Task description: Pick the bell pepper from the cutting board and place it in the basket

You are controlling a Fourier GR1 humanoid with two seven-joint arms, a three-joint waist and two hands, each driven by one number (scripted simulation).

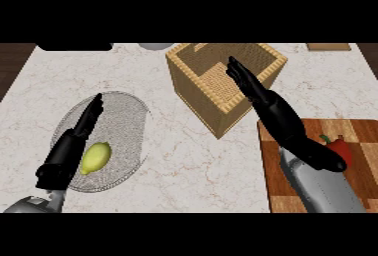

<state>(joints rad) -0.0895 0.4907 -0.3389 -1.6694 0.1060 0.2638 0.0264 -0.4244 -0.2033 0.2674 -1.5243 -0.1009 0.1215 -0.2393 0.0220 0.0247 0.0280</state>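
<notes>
the glossy red bell pepper (339,145) with a short green stem lies on the checkered brown wooden cutting board (362,165) at the right edge of the white marble counter (192,165), partly hidden behind the right forearm. the right hand (258,92) is released, its fingers straight, stretched up over the near wall of the square woven wicker basket (196,85) and holding nothing. the left hand (85,122) is likewise released, fingers straight, lying over the oval grey speckled plate (129,125), just beside the yellow lemon (96,157) that rests on it. no labels or writing can be read anywhere.
</notes>
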